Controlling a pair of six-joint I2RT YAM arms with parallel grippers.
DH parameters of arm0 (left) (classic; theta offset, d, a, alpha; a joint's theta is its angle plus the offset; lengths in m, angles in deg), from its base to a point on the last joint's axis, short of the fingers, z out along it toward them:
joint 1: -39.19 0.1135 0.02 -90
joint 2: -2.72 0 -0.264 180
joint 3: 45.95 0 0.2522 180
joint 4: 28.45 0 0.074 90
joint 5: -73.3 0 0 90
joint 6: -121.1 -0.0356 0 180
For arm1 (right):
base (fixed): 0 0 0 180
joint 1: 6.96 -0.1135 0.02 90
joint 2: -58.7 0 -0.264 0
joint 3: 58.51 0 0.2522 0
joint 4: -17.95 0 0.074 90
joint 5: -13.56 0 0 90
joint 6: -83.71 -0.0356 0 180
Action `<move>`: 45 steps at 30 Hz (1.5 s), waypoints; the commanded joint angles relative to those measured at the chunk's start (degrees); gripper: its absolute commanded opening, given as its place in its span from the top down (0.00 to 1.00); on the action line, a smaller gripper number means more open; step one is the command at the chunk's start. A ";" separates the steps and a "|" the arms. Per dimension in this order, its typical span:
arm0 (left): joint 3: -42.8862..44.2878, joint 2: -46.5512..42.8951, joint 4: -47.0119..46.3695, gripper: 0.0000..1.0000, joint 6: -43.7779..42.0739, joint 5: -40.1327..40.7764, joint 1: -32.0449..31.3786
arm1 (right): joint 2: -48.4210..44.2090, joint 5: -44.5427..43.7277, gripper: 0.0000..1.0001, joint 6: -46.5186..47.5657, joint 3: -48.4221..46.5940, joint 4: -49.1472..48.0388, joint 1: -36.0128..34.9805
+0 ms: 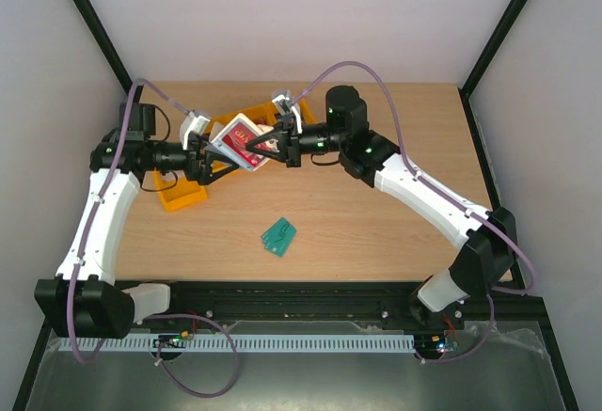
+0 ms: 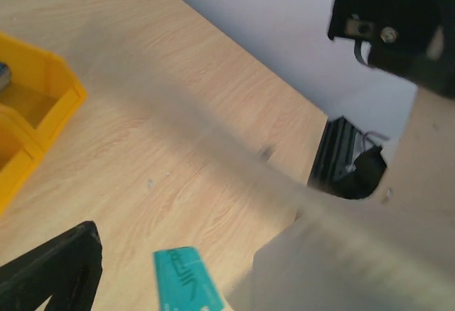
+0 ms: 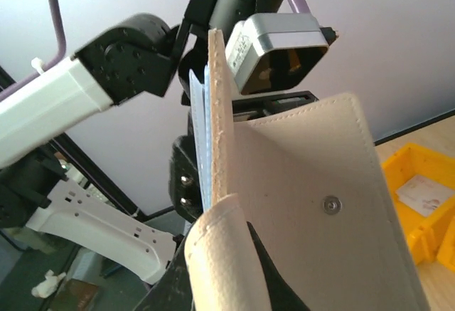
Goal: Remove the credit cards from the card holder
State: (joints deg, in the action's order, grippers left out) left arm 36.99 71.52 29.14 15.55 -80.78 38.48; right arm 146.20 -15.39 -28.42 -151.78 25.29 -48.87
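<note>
Over on the left, the left hand (image 1: 205,154) is raised above a yellow bin (image 1: 181,195). Its fingers (image 2: 50,275) are spread wide with the beige card holder (image 1: 233,150) running between them, and I cannot tell whether they touch it. The card holder hangs unfolded in mid-air between the two arms, a dark red credit card (image 1: 248,135) showing on its inner face. The right hand (image 1: 280,144) is pinched tight on a beige flap of it. A teal card (image 1: 278,235) lies flat on the worktop (image 1: 376,232), nearer the arm bases.
</note>
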 commanded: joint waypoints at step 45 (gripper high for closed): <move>19.08 8.10 24.37 0.98 -30.33 14.16 -15.65 | 0.82 -0.44 0.43 21.33 -6.80 25.44 2.71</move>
State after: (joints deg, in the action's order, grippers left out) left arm 55.14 79.25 51.63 -12.95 -68.89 23.64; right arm 145.00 -18.97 -9.31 -156.10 45.10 -46.31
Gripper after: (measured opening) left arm 0.051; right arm 0.724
